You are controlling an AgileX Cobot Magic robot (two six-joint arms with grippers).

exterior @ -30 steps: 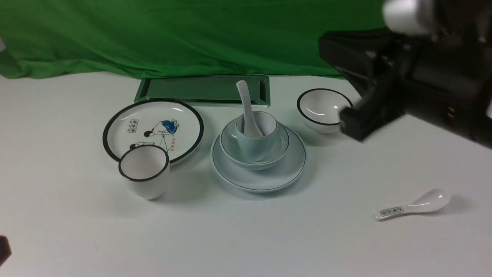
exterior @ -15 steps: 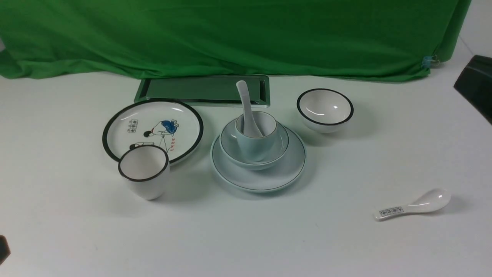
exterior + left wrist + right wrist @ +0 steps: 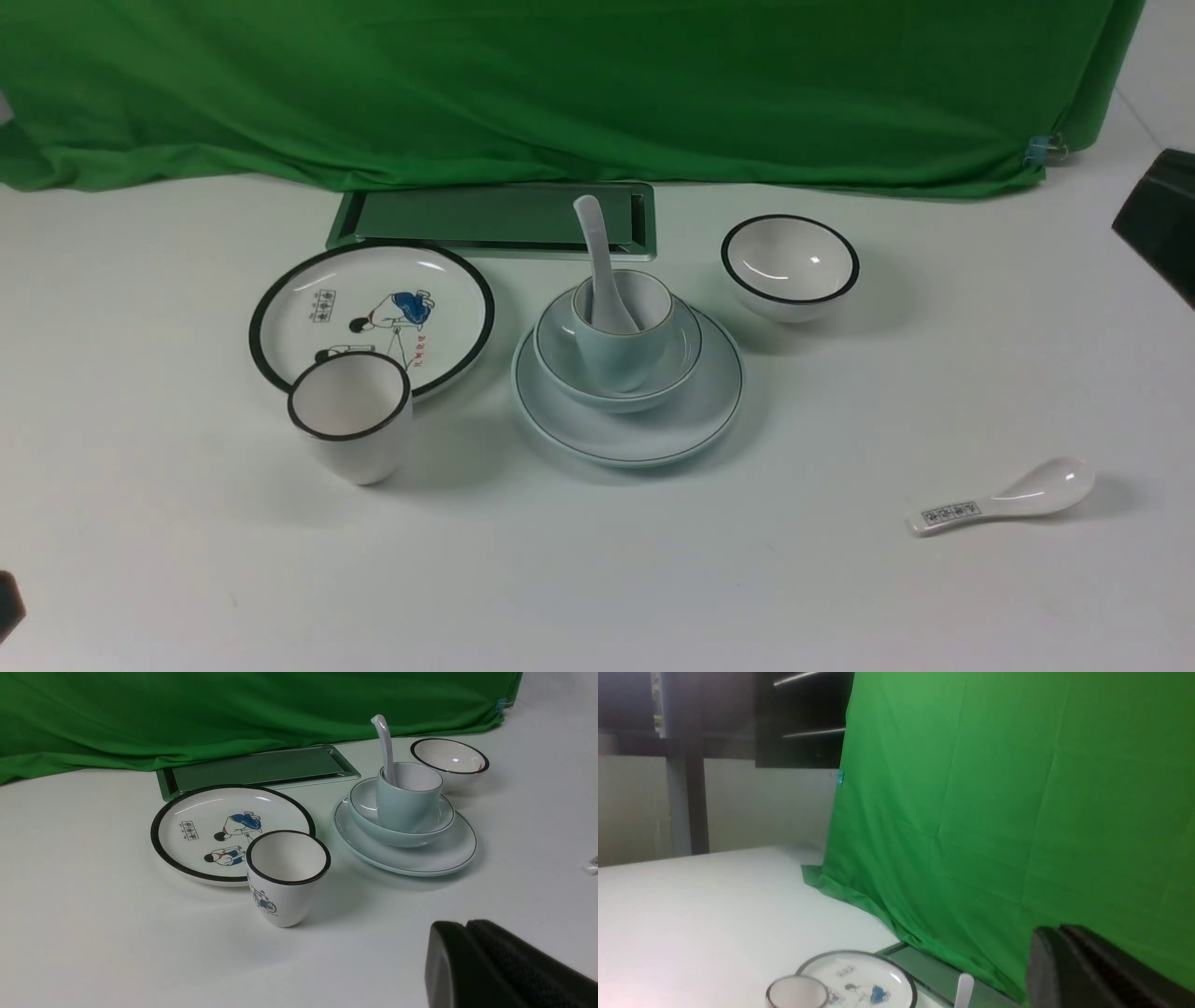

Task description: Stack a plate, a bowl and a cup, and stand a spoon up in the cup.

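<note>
The pale plate (image 3: 695,411) sits mid-table with the shallow bowl (image 3: 558,359) on it. The pale cup (image 3: 618,364) stands in the bowl. The plain white spoon (image 3: 597,247) stands in the cup, handle up and leaning back. The stack also shows in the left wrist view: plate (image 3: 434,858), bowl (image 3: 406,837), cup (image 3: 404,807), spoon (image 3: 385,742). My left gripper (image 3: 465,926) is shut and empty, raised near the front left. My right gripper (image 3: 1057,931) is shut and empty, raised at the far right, well clear of the stack.
A black-rimmed cartoon plate (image 3: 372,313) and a black-rimmed cup (image 3: 350,415) are left of the stack. A black-rimmed bowl (image 3: 789,266) is to its back right. A printed spoon (image 3: 1004,497) lies front right. A metal tray (image 3: 495,219) sits before the green cloth (image 3: 560,84).
My right arm has pulled back from beside the black-rimmed bowl to the right edge of the front view. The stack and the spoon have not moved.
</note>
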